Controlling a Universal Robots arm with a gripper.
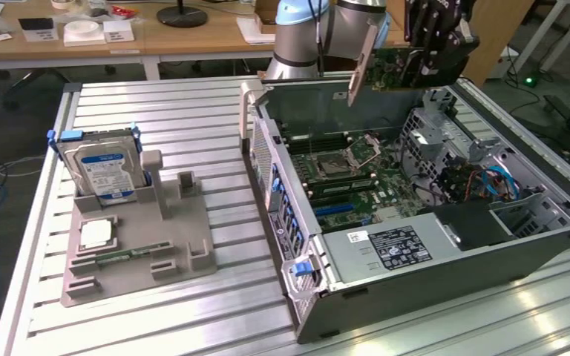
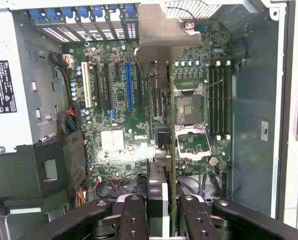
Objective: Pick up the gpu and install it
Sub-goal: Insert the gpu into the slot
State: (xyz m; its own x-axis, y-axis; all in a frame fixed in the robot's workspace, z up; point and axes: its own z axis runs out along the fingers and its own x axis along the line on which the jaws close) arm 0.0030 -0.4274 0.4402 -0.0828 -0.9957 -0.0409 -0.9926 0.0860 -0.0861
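Observation:
The gpu (image 1: 396, 68), a green card with a metal end bracket (image 1: 362, 59), hangs above the back of the open computer case (image 1: 295, 222). My gripper (image 1: 441, 46) is shut on it from above. In the wrist view the gpu (image 2: 165, 150) shows edge-on between my two black fingers (image 2: 133, 215), its bracket (image 2: 164, 30) pointing away from the camera. My gripper (image 2: 161, 220) holds it over the motherboard (image 2: 118, 120), between the blue expansion slot (image 2: 129, 87) and the processor socket (image 2: 191, 107). The card is clear of the board.
A silver hard drive with a blue-white label (image 1: 107, 167) stands in a grey holder (image 1: 136, 237) at the exterior view's left, with a green memory stick (image 1: 116, 256) lying on it. The power supply (image 1: 384, 248) and drive cage (image 1: 522, 211) fill the case's near end.

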